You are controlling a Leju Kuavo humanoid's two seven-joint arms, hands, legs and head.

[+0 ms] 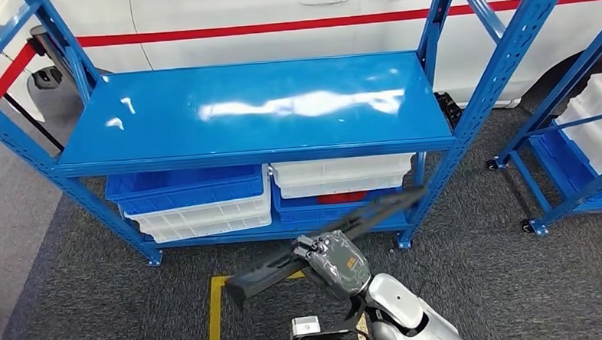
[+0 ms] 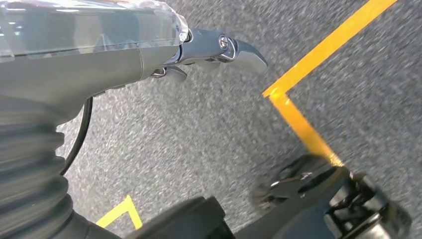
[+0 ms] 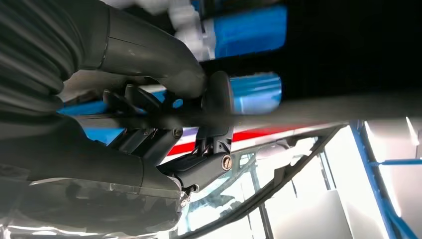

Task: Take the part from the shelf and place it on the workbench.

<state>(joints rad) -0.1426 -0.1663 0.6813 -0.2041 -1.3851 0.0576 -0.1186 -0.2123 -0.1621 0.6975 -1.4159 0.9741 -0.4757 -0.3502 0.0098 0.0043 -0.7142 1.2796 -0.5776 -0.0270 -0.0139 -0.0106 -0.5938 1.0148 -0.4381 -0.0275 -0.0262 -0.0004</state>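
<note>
Low in the head view, the right hand [image 1: 334,262] grips a long dark part [image 1: 268,272], a thin strip slanting from lower left to upper right over grey carpet [image 1: 89,302] edged by yellow floor tape [image 1: 214,315]. The left hand [image 2: 219,50] hangs over carpet with fingers open and empty. Beyond, the blue shelf [image 1: 257,110] top lies bare; stacked bins [image 1: 196,197] sit beneath. No readable writing.

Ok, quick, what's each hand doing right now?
Left hand: open.
Right hand: holding the long black part.
</note>
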